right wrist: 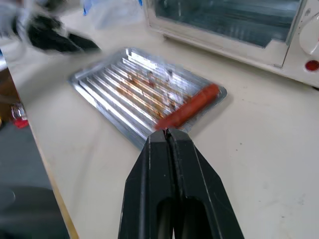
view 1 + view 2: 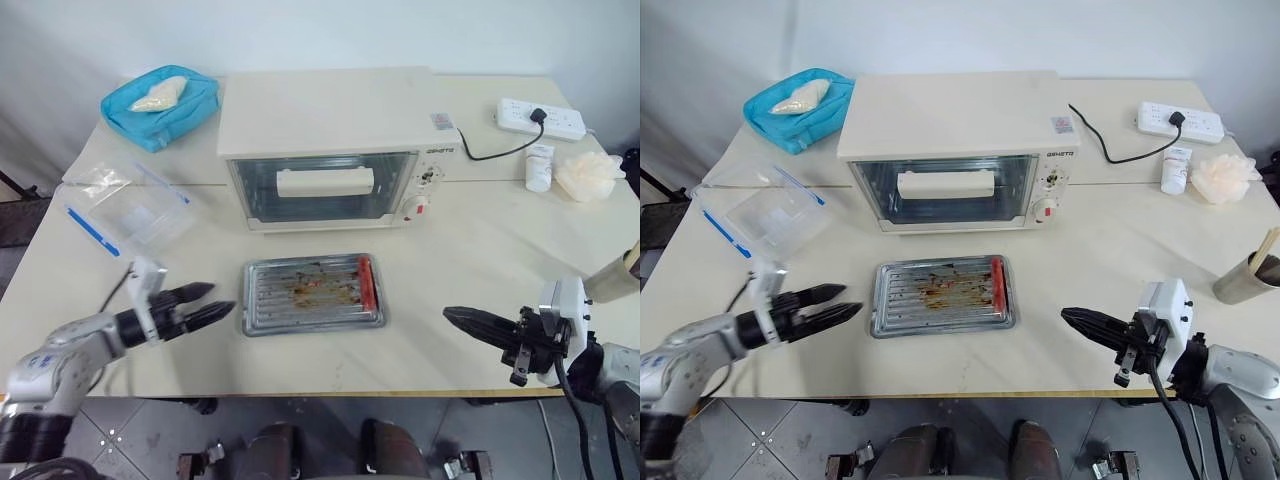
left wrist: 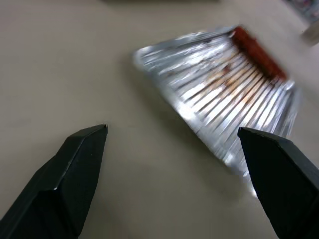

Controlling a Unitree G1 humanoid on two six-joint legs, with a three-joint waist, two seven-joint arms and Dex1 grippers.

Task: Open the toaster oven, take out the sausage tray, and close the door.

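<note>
- The sausage tray (image 2: 313, 293) lies flat on the table (image 2: 470, 260), near the middle of the front half and just in front of the toaster oven (image 2: 335, 140); a strip of bare tabletop separates the two.
- Its ridged silver surface carries brown grease stains, and one red sausage (image 2: 365, 280) lies along its right-hand end.
- The toaster oven stands toward the back of the table, centred, with its control panel and a red dot on its right side.
- The door (image 2: 322, 187) is closed and upright, its white bar handle (image 2: 325, 181) across the glass.
- The left gripper (image 2: 212, 301) hovers over the front left part of the table, just beside the tray's left end and not touching it. Its two black fingers are spread wide apart and have hold of nothing.
- The right gripper (image 2: 452, 317) hangs near the front right edge of the table, pointing toward the tray and well clear of it. Its fingers are pressed together with nothing between them.
- A clear plastic box with blue clips (image 2: 128, 207) lies toward the left edge of the table, behind the left gripper.
- A blue pouch (image 2: 160, 106) with a pale lump on top sits at the back left corner.
- A white power strip (image 2: 541, 117) lies at the back right corner, a black cord (image 2: 497, 150) running from it toward the oven.
- A small white bottle (image 2: 539, 167) and a pale mesh sponge (image 2: 589, 175) sit by the right edge, in front of the power strip.
- A metal cup (image 2: 1244, 280) stands at the right edge.
</note>
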